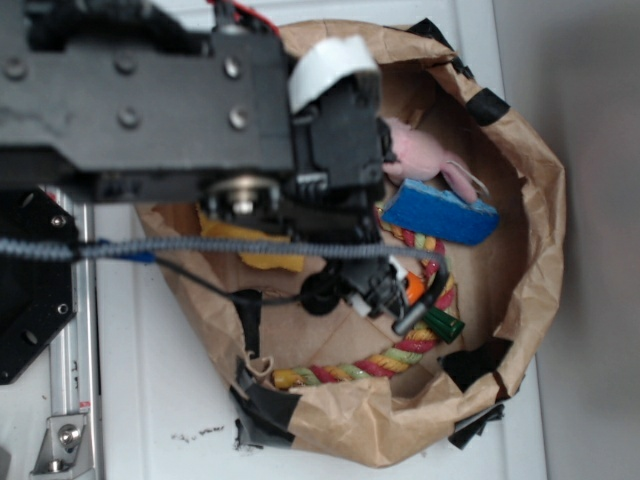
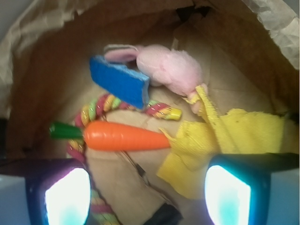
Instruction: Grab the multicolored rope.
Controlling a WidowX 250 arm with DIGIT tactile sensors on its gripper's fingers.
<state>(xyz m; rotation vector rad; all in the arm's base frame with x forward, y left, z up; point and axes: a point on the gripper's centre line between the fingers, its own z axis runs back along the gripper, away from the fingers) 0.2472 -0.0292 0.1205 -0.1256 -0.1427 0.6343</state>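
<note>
The end effector (image 2: 147,187) hangs open and empty inside the paper bag (image 1: 530,180); the multicolored rope (image 2: 101,107) curls along the bag floor, partly hidden under the carrot (image 2: 124,137) and blue sponge (image 2: 119,80)

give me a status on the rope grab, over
Gripper open, empty, hovering over the paper bag. Multicolored rope on the bag floor, not gripped. Toy carrot lies across it; blue sponge covers part.

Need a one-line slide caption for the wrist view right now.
Open tool hovering inside the paper bag above the carrot, multicolored rope, blue sponge, pink plush and yellow cloth.
</note>
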